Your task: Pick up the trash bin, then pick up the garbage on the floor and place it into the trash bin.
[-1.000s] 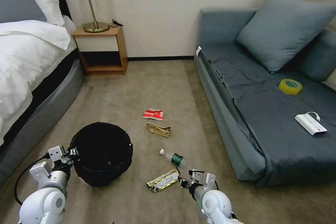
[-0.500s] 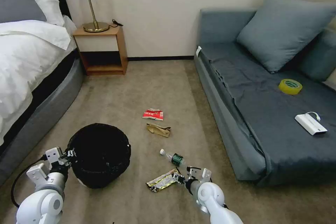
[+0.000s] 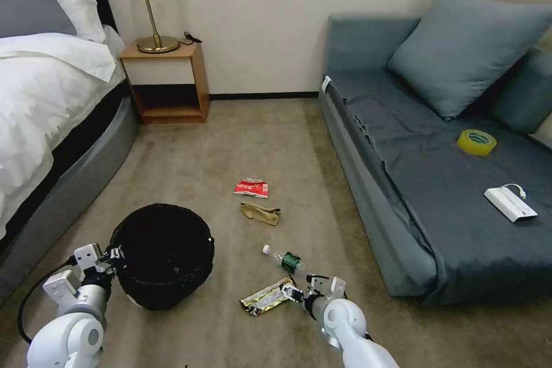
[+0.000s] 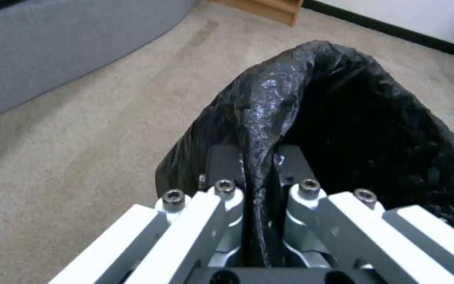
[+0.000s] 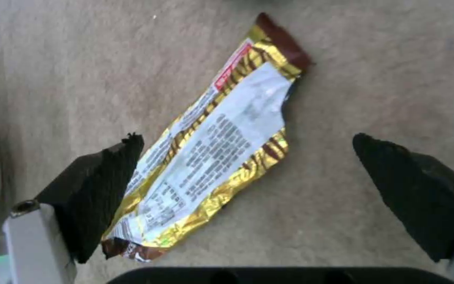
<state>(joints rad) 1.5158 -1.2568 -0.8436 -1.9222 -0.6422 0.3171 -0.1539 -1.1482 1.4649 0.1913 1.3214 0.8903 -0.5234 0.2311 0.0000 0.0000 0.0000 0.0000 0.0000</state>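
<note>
A: Black liner pinched tight in the left gripper (image 4: pixel 258 173) jaws: trash bin (image 3: pixel 161 253) secured by its rim!

B: Right gripper (image 5: pixel 248 173), jaws wide, straddles the gold wrapper (image 5: pixel 211 154) on the floor. Four garbage pieces left, none binned.

No text can be read with certainty on any item. The gold-silver wrapper (image 5: pixel 214 152) on the carpet carries blocks of small dark print on its white panel and a red strip with white marks along one edge, all too blurred to read. The red-white snack packet (image 3: pixel 251 187), farther off on the floor, bears white characters on red, and the small bottle (image 3: pixel 284 259) has a green label; neither is legible.
</note>
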